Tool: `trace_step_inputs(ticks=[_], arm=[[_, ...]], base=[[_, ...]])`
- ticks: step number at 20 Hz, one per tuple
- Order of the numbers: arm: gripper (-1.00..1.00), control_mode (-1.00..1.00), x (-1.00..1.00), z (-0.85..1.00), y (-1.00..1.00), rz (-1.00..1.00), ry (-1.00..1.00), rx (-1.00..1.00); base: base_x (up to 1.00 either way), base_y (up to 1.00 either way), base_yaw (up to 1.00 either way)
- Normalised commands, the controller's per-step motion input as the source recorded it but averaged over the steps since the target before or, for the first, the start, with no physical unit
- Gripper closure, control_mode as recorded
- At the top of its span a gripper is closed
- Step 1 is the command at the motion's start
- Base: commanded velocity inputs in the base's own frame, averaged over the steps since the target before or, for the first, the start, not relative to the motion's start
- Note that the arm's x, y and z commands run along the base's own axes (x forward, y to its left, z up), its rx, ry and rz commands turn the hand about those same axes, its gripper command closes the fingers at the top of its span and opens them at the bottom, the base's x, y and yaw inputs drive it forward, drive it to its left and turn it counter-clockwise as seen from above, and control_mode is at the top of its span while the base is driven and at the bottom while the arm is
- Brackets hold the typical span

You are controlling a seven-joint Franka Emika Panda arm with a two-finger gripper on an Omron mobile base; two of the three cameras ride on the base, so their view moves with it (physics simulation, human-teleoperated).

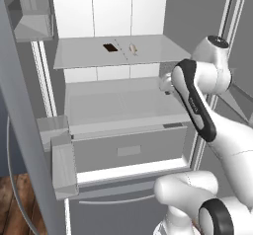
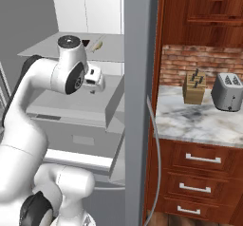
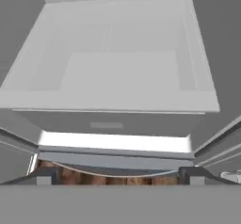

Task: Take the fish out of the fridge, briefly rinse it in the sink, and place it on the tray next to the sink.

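1. Inside the tall grey-and-white fridge [image 1: 123, 105], doors swung wide, a pale flat upper shelf [image 1: 89, 54] carries 2 items.
2. Small slim pale tan fish [image 1: 132, 47] lies toward the shelf's middle; from the right base view it shows as a pale sliver [image 2: 98, 44] beyond the arm's joint.
3. Dark brown square item [image 1: 110, 47] sits just beside the fish, to its left, apart from it.
4. Below the shelf: a wide pale drawer [image 3: 117, 77], then a grey drawer front with a small handle recess [image 1: 128, 151].
5. White two-finger gripper [image 3: 120, 173] hangs in front of the drawer level, below the fish's shelf and well apart from the fish. Its 2 dark fingertips [image 3: 44, 175] stand wide apart, nothing between them.
6. Right of the fridge: a marble countertop [image 2: 199, 120] over red-brown wooden drawers, bearing a tan knife block [image 2: 194, 87] and a silver toaster [image 2: 228, 92].
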Motion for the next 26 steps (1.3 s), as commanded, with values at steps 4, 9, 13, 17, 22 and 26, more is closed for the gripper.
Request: trace_step_inputs(ticks=[4,9,13,17,22,26], arm=[[-1.00,-1.00,0.00,0.69,0.24,-0.08,-0.53,-0.02],[-1.00,-1.00,0.05,0.77,0.36,-0.12,-0.43,-0.01],[-1.00,-1.00,0.35,0.61,0.27,-0.04,-0.13,0.00],[-1.00,-1.00,0.61,0.56,0.20,-0.04,-0.03,0.04],[-1.00,-1.00,0.83,0.19,0.11,0.00,0.00,0.10],[-1.00,-1.00,0.44,-0.04,-0.02,0.00,0.00,-0.01]], base=[[0.00,0.00,0.00],[0.00,0.00,0.00],[0.00,0.00,0.00],[0.00,0.00,0.00],[0.00,0.00,0.00],[0.00,0.00,0.00]])
